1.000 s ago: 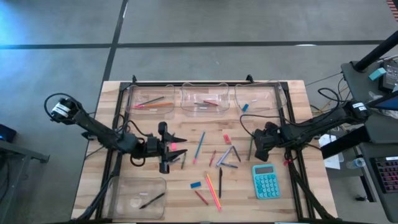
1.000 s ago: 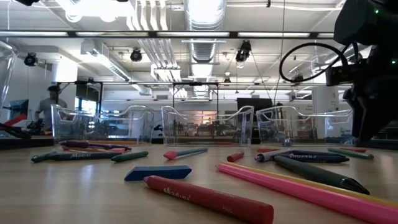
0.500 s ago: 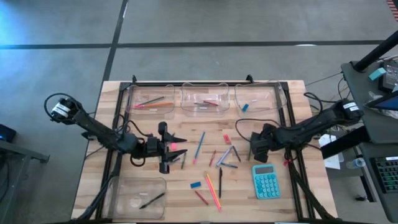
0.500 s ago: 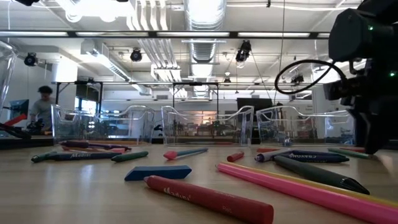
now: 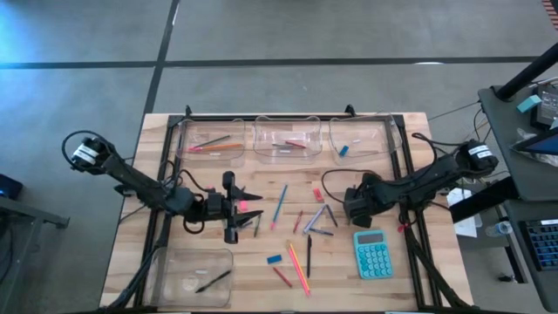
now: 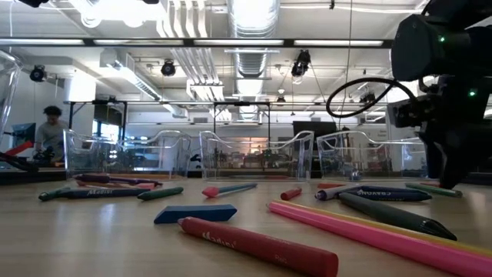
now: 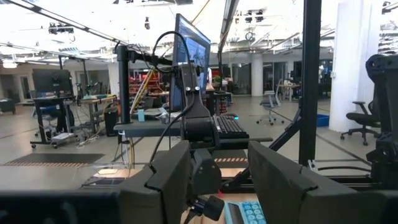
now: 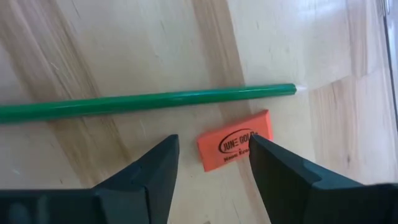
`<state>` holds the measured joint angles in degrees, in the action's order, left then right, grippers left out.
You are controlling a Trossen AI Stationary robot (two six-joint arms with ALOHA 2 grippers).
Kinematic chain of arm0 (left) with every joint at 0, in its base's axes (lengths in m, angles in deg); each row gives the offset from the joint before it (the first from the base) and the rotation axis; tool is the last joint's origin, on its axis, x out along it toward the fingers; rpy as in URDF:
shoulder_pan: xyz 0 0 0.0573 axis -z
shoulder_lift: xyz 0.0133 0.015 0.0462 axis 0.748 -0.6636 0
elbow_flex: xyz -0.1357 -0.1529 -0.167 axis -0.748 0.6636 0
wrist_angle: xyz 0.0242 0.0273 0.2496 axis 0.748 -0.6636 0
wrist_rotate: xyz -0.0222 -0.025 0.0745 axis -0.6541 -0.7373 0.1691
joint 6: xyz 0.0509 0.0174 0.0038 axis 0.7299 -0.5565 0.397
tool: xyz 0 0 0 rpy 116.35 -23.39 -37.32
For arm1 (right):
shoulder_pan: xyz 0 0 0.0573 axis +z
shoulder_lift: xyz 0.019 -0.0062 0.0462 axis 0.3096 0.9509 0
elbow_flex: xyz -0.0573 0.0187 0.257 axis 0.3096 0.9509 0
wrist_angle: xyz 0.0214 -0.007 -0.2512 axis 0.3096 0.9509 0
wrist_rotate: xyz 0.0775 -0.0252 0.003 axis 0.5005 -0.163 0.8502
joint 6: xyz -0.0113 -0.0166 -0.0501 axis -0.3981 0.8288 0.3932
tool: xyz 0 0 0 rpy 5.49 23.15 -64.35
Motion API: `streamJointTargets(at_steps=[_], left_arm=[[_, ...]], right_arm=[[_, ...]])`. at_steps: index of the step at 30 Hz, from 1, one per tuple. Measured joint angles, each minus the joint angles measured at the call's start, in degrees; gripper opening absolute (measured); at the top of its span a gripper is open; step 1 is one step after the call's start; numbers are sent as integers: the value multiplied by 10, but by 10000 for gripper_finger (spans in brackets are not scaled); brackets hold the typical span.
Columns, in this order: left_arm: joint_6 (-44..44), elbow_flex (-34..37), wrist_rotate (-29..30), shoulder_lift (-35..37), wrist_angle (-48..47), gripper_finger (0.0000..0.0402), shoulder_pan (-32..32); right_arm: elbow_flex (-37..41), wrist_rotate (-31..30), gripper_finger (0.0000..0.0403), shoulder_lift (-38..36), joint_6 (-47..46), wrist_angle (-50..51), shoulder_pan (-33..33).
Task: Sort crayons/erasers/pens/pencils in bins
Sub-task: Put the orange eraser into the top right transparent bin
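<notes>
- The left gripper (image 5: 248, 208) is hovering high over the table's (image 5: 397, 292) left half, fingers spread apart with nothing between them.
- Crayons, pens and pencils are lying scattered mid-table, among them a long blue pencil (image 5: 279, 202).
- The right gripper (image 5: 350, 207) is pointing down at the right half, fingers spread, straddling an orange-red eraser (image 8: 236, 148) lying just beside a green pencil (image 8: 143, 101).
- A teal calculator (image 5: 372, 254) is sitting near it.
- Three clear bins (image 5: 286, 139) are lining the far edge; a fourth (image 5: 193, 276) is sitting at the near left.
</notes>
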<state>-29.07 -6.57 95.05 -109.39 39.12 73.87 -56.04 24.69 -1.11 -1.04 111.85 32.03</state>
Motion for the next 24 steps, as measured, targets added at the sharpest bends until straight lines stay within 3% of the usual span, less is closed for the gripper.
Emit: streamJointTargets(at_steps=[14, 24], left_arm=[[0, 0, 0, 0, 0, 151, 0], [0, 0, 0, 0, 0, 151, 0]], right_arm=[[-4, 18, 182, 7, -49, 28, -19], [-3, 34, 119, 17, -42, 27, -39]])
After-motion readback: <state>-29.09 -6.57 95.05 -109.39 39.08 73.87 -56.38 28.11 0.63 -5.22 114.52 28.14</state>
